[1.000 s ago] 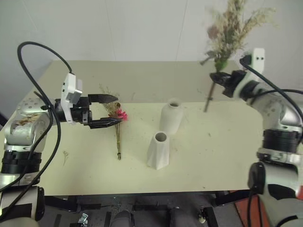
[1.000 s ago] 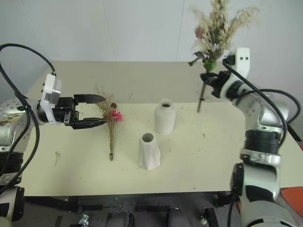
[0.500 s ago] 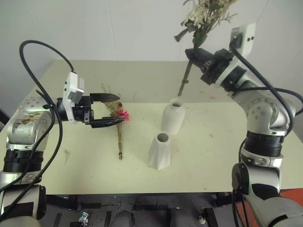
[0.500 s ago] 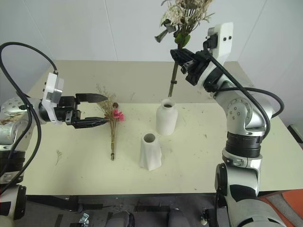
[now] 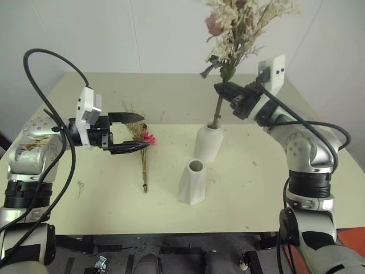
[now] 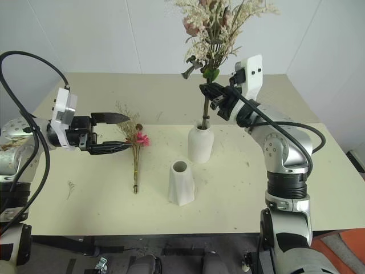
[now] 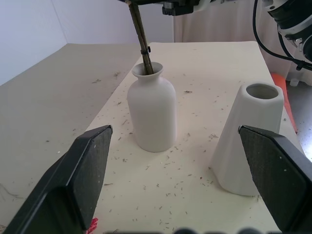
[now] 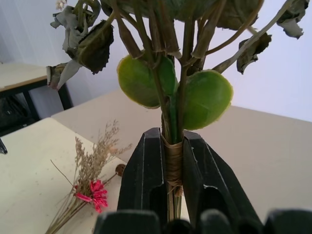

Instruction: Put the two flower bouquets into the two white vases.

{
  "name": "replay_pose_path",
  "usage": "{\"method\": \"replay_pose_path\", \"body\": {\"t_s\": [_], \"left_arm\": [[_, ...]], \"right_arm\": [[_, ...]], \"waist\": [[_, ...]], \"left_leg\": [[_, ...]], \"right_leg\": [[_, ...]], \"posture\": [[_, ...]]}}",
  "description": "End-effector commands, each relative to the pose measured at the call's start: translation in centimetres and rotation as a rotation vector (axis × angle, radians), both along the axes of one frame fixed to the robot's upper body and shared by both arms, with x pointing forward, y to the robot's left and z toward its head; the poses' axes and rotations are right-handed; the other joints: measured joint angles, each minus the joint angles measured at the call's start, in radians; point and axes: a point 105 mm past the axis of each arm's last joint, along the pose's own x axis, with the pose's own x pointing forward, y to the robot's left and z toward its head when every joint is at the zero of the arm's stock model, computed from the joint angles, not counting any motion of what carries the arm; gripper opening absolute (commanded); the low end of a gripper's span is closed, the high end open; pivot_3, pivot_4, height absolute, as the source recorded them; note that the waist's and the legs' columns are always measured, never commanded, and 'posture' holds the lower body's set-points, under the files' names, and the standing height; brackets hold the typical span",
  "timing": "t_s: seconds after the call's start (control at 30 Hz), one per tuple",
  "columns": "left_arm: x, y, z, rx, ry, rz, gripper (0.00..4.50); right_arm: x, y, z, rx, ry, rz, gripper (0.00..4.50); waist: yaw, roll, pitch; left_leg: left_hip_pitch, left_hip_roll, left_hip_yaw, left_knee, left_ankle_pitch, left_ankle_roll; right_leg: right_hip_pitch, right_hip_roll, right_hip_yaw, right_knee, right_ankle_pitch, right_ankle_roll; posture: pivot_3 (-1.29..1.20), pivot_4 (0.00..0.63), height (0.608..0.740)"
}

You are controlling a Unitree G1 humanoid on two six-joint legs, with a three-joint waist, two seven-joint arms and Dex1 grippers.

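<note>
The fuller bouquet (image 5: 239,28) of cream sprigs, green leaves and a pale pink rose stands upright, its stem (image 7: 140,39) entering the mouth of the rounded bottle vase (image 5: 207,142). My right gripper (image 5: 225,94) is shut on its wrapped stem (image 8: 173,161) just above the vase. The shorter faceted vase (image 5: 192,182) stands empty in front of it. The slim bouquet (image 5: 142,157) with pink daisies lies flat on the table to the left. My left gripper (image 5: 134,133) is open, pointing right, with its fingers higher than that bouquet's head. They do not touch it.
The beige table (image 5: 256,188) is strewn with small plant crumbs. A loose sprig (image 5: 80,187) lies near the left front. The table's back edge meets a white wall.
My right arm has swung left with the fuller bouquet. Its stem end, earlier in the air right of the vases, now sits in the bottle vase's mouth. The left arm has not moved.
</note>
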Motion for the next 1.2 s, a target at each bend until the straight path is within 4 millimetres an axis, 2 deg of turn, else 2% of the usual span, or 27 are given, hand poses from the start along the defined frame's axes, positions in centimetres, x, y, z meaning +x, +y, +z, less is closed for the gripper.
{"method": "replay_pose_path", "body": {"t_s": [0.03,0.27,0.3,0.6,0.7,0.93,1.2], "left_arm": [[-0.4,0.2,1.0,0.002,-0.052,0.003,4.50],[-0.3,0.3,0.9,0.001,-0.043,0.016,4.50],[-0.3,0.3,0.9,0.000,-0.042,0.022,4.50],[0.3,1.1,-1.0,0.003,0.000,0.139,4.50],[0.8,1.6,-2.4,0.052,0.026,0.237,4.50],[2.1,2.4,-6.1,0.235,0.226,0.515,4.50],[4.4,1.1,-8.7,0.353,0.445,0.740,4.50]], "right_arm": [[-0.9,0.4,0.7,-0.004,-0.064,0.022,1.89],[-1.6,0.1,-1.4,-0.049,-0.035,0.007,4.35],[-1.9,0.0,-1.6,-0.056,-0.030,0.006,4.45],[-4.5,-2.7,-3.0,-0.131,0.002,-0.016,4.45],[-5.8,-4.0,-3.2,-0.188,0.008,-0.015,4.45],[-8.9,-6.3,-1.7,-0.341,-0.028,0.085,4.45],[-10.6,-7.4,-0.8,-0.463,-0.054,0.203,4.45]], "waist": [[0.000,0.000,0.000],[0.001,0.000,0.000],[0.001,0.000,0.000],[0.006,0.000,0.000],[0.006,0.000,0.000],[0.007,-0.001,0.000],[0.009,-0.001,0.000]], "left_leg": [[0.000,0.000,0.000,0.000,0.000,0.000],[0.000,0.000,0.000,0.000,0.000,0.000],[0.000,0.000,0.000,0.000,0.000,0.000],[0.000,0.000,0.000,0.000,0.000,0.000],[0.000,0.000,0.000,0.000,0.000,0.000],[0.001,0.000,0.000,0.000,0.000,0.000],[0.001,-0.001,-0.001,0.000,0.000,0.000]], "right_leg": [[0.000,0.000,0.000,0.000,0.000,0.000],[0.000,0.000,0.000,0.000,0.000,0.000],[0.000,0.000,0.000,0.000,0.000,0.000],[0.000,0.000,0.000,-0.003,0.000,0.000],[0.001,0.000,0.000,-0.003,0.000,0.000],[0.001,0.000,0.000,-0.004,0.000,0.000],[0.003,0.000,0.000,-0.004,0.000,0.001]], "posture": [[0.00,0.150,0.740],[0.00,0.150,0.740],[0.00,0.150,0.740],[0.00,0.150,0.740],[0.00,0.150,0.740],[0.00,0.150,0.740],[0.00,0.150,0.740]]}}
